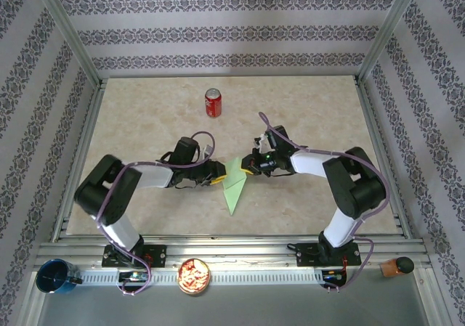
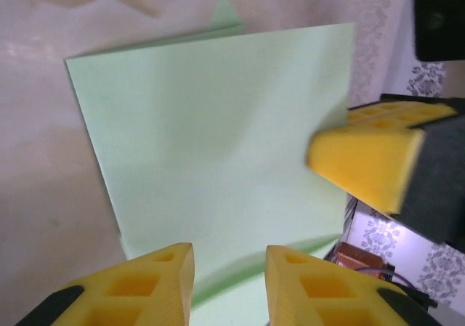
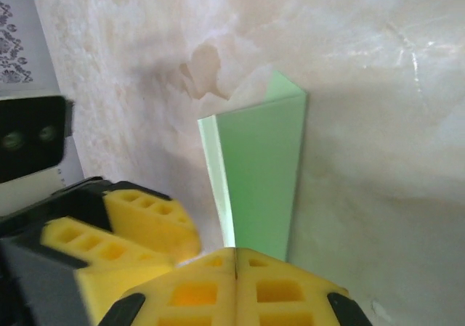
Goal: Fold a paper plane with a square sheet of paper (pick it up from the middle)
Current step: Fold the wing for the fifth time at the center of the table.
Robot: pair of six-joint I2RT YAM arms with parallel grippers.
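Showing light-green paper point(image 1: 234, 188) folded, pointed, creased.

The left arm point(image 1: 116, 188) and right arm point(image 1: 356, 184) have bulky black joints and white links, with a thin lilac cable point(image 1: 320, 152) looping along each. The left gripper point(image 2: 229, 257) and right gripper point(image 3: 235, 257) carry yellow block fingers point(image 2: 156, 286) moulded with square hollows, set on black mounts.

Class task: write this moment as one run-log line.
stage: folding | paper: folded, mid-table | left gripper: open, at paper | right gripper: shut on paper
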